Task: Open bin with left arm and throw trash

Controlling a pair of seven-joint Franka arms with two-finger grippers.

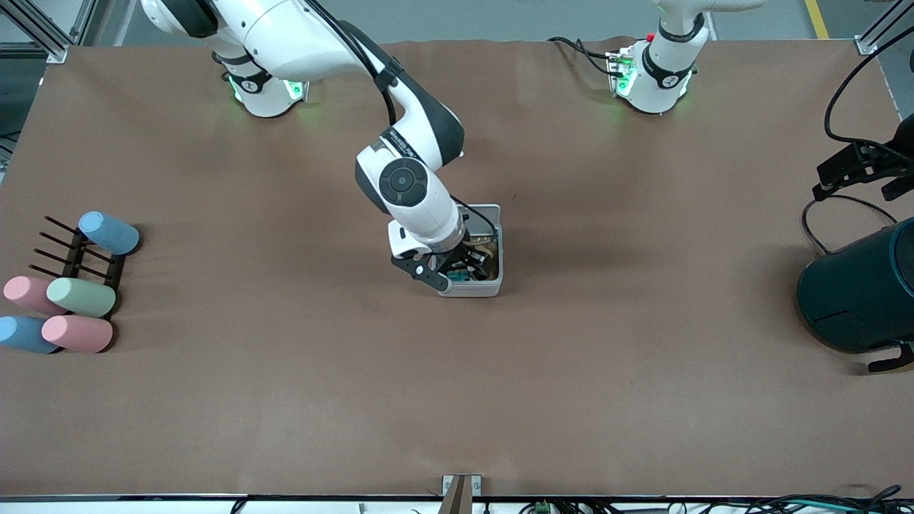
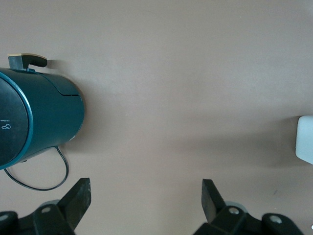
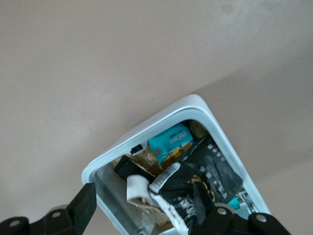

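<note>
The white bin [image 1: 495,221] stands mid-table with its top open; in the right wrist view its rim [image 3: 146,131] frames the contents. A black printed foil packet [image 3: 208,178] lies inside on a teal packet and other scraps. I cannot make out the rubber-band loop or the tape ring. My right gripper [image 1: 448,275] [image 3: 146,196] is open low over the bin, with one finger outside the wall and the other above the foil packet. My left gripper [image 1: 857,168] [image 2: 145,191] is open and empty, up over the table's left-arm end. The bin's edge also shows in the left wrist view [image 2: 305,139].
A big dark teal cylinder [image 1: 860,293] [image 2: 39,117] with a black cable lies at the left arm's end. Several pastel cylinders [image 1: 80,297] and a black rack [image 1: 71,253] lie at the right arm's end.
</note>
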